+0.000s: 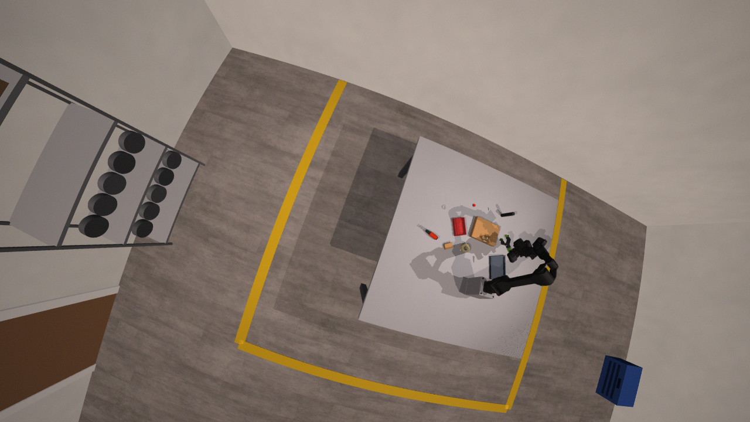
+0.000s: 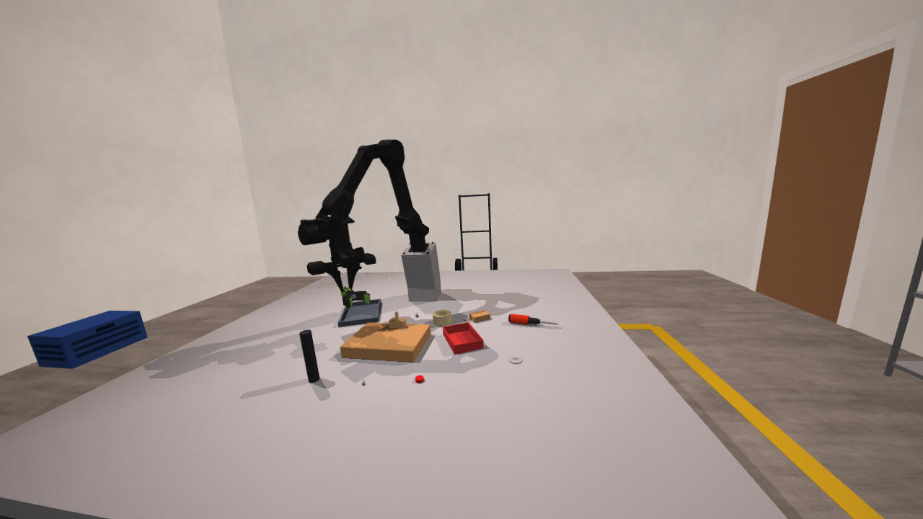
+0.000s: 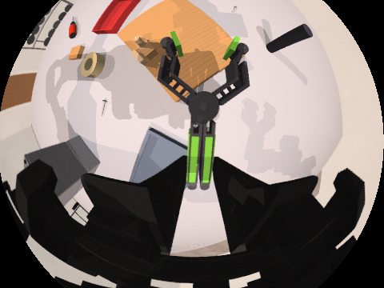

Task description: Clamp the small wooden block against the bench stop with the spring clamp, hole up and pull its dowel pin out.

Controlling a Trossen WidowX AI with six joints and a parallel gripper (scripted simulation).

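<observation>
My gripper (image 3: 200,161) is shut on the green handles of the black spring clamp (image 3: 203,86), whose jaws stand spread open. In the exterior view the clamp (image 2: 354,297) hangs in the air beside the dark tray, behind the wooden board (image 2: 387,342). The small wooden block with its upright dowel pin (image 2: 396,319) sits at the board's back edge, next to a raised stop. In the wrist view the block and pin (image 3: 142,45) lie to the left of the clamp's jaws, over the board (image 3: 181,40). In the overhead view the clamp (image 1: 505,242) is beside the board (image 1: 483,230).
A dark grey tray (image 2: 360,313) lies beside the clamp. A red tray (image 2: 462,337), a tape roll (image 2: 442,317), a small wood piece (image 2: 479,316), a screwdriver (image 2: 528,319), a black cylinder (image 2: 310,355), a red button (image 2: 419,378) and a washer (image 2: 515,357) surround the board. The arm's grey base (image 2: 420,271) stands behind.
</observation>
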